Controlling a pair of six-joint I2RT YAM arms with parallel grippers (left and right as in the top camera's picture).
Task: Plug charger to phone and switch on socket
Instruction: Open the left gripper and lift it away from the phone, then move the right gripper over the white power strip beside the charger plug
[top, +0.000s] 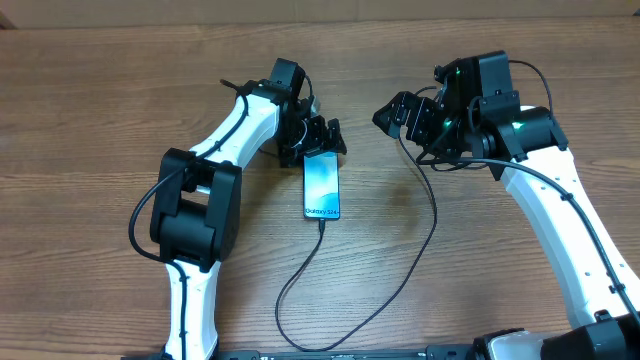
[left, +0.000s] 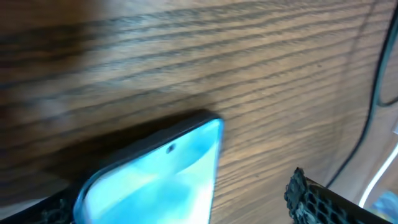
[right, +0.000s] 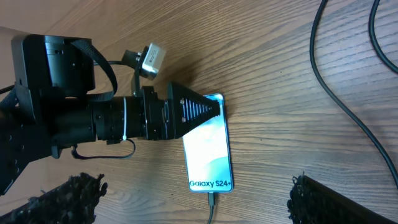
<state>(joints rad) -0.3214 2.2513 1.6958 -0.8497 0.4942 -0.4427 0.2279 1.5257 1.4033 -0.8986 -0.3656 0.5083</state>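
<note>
The phone (top: 321, 186) lies flat on the wooden table, its cyan screen lit with "Galaxy S24+" at the near end (right: 210, 183). The charger's black cable (top: 300, 275) is plugged into that near end (right: 212, 200). It loops along the front of the table and runs up toward the right arm, where its plug is hidden. My left gripper (top: 325, 138) is open, its fingers straddling the phone's far end (left: 174, 162) with a gap on one side. My right gripper (top: 398, 112) is open and empty, raised to the right of the phone. The socket is out of view.
The left arm (right: 93, 118) lies across the table beside the phone's far end. Black cable runs (right: 348, 93) cross the table right of the phone. A thin white strip (left: 376, 180) shows at the right edge of the left wrist view.
</note>
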